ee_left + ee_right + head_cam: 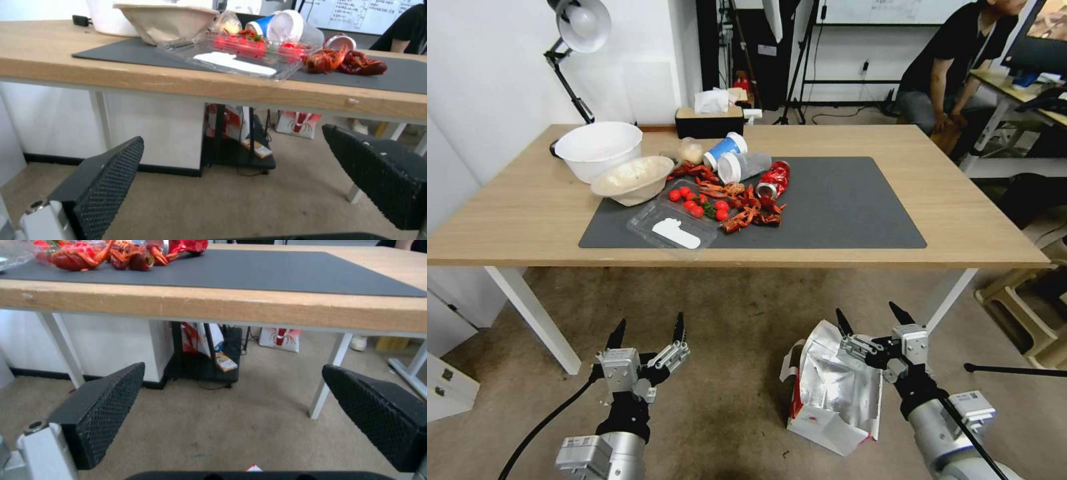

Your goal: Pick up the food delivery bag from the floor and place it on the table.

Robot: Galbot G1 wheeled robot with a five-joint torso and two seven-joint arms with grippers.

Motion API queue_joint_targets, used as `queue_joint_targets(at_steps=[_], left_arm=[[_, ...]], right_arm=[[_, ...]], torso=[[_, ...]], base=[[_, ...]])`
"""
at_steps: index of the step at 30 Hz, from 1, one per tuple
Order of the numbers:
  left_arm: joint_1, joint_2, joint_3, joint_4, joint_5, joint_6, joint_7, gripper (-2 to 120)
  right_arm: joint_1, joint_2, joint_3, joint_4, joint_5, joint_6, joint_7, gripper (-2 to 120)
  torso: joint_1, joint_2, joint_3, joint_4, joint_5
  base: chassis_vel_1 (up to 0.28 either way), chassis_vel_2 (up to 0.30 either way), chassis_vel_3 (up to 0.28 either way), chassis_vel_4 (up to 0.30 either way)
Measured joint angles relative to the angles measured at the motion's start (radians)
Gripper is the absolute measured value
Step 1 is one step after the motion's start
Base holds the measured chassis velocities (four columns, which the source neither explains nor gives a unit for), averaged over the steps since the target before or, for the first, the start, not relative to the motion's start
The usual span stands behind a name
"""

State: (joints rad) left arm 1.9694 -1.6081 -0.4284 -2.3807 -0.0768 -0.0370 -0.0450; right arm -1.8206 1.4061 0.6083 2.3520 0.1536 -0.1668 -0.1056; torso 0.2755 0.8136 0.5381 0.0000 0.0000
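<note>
Foil-lined food delivery bag (835, 390): on floor (727, 400), in front of worktop (534, 207). Right gripper (874, 321): above bag's open top, jaws wide, empty. Left gripper (648, 331): well beside bag, jaws wide.

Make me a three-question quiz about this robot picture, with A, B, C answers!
1. Where is the food delivery bag?
A. on the table
B. on the floor
C. in the big white bowl

2. What colour is the mat on the table?
A. dark grey
B. yellow
C. pink

3. How are the fingers of the right gripper?
A. shut on the bag
B. shut on a cup
C. open

Answers: 1 B, the bag rests on the floor in front of the table. 2 A, the mat is dark grey. 3 C, its fingers stand apart, holding nothing, above the bag's open top.
</note>
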Motion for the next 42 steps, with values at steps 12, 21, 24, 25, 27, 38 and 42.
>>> queue_joint_targets(at_steps=[12, 21, 24, 25, 27, 38, 42], left_arm=[[-0.001, 0.0, -0.006, 0.001, -0.001, -0.005, 0.001, 100], [0.0, 0.0, -0.007, 0.001, -0.002, -0.006, 0.001, 100], [0.001, 0.0, -0.007, 0.002, -0.002, -0.006, 0.001, 100], [0.001, 0.0, -0.007, 0.002, -0.002, -0.006, 0.001, 100], [0.005, 0.0, -0.005, 0.002, -0.006, -0.006, 0.001, 100], [0.003, 0.0, -0.006, 0.012, -0.01, -0.006, -0.001, 100], [-0.004, 0.0, -0.006, 0.02, -0.012, -0.006, -0.002, 100]], right_arm=[[-0.003, 0.003, 0.002, -0.001, -0.001, 0.005, 0.001, 100], [-0.004, 0.006, 0.004, -0.001, -0.002, 0.007, 0.001, 100], [-0.005, 0.007, 0.004, -0.001, -0.002, 0.008, 0.001, 100], [-0.005, 0.007, 0.004, -0.001, -0.002, 0.008, 0.001, 100], [-0.007, 0.007, 0.006, -0.003, -0.009, 0.012, 0.004, 100], [-0.001, 0.004, 0.005, -0.015, -0.013, 0.013, 0.001, 100], [0.006, 0.004, 0.003, -0.022, -0.013, 0.007, 0.001, 100]], torso=[[-0.015, -0.038, -0.022, 0.0, 0.0], [-0.024, -0.059, -0.035, 0.0, -0.0001], [-0.026, -0.064, -0.038, 0.0, 0.0], [-0.026, -0.064, -0.038, 0.0, 0.0], [-0.035, -0.087, -0.051, 0.0, -0.0001], [-0.054, -0.132, -0.078, 0.0, 0.0], [-0.064, -0.157, -0.093, 0.0, 0.0]], base=[[0.0, 0.0, 0.0, 0.0], [0.0, 0.0, 0.0, 0.0], [0.0, 0.0, 0.0, 0.0], [0.0, 0.0, 0.0, 0.0], [0.0, 0.0, 0.0, 0.0], [0.0, 0.0, 0.0, 0.0], [0.0, 0.0, 0.0, 0.0]])
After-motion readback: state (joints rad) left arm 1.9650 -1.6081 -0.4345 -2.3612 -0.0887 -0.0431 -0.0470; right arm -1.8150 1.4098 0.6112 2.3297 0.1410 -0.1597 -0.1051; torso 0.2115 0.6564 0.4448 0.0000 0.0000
